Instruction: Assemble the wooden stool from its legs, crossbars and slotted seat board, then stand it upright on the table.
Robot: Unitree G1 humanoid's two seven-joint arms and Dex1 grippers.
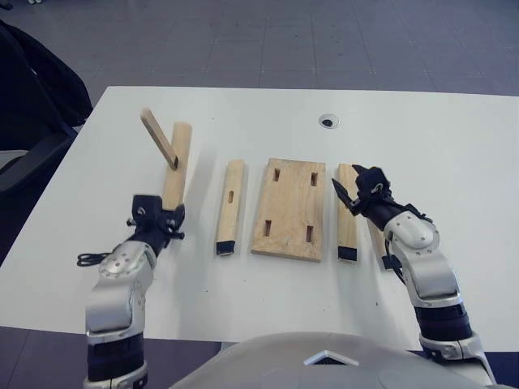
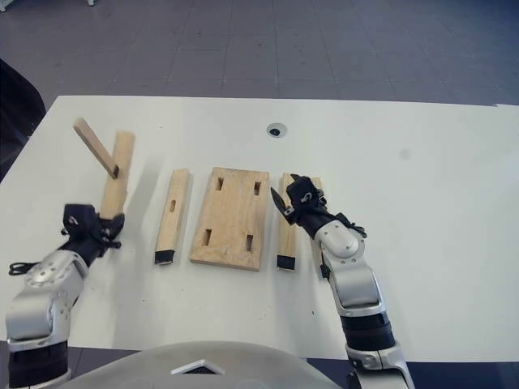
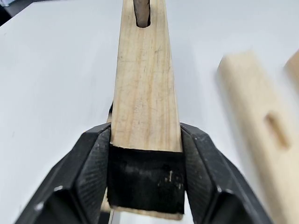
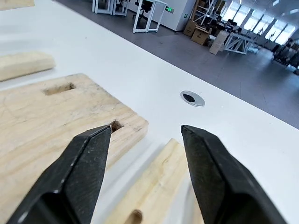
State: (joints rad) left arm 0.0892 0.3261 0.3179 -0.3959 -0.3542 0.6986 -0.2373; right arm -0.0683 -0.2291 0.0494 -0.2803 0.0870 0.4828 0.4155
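My left gripper [image 3: 145, 140] is clamped on the black-capped end of one leg [image 1: 177, 162], which is held above the table's [image 1: 454, 162] left with a crossbar [image 1: 159, 138] standing tilted in its slot: the only joint made so far. A second leg [image 1: 231, 203] and the seat board [image 1: 288, 209] lie flat and loose, the board's slots empty. My right gripper [image 4: 146, 128] hangs agape over a third leg [image 1: 347, 237]; what may be another piece lies half-hidden under that arm. Most of the assembly remains

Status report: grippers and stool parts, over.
Left gripper shut on leftmost leg, crossbar standing in its slot. Right gripper open over right leg beside seat board. Board flat, slots unfilled.
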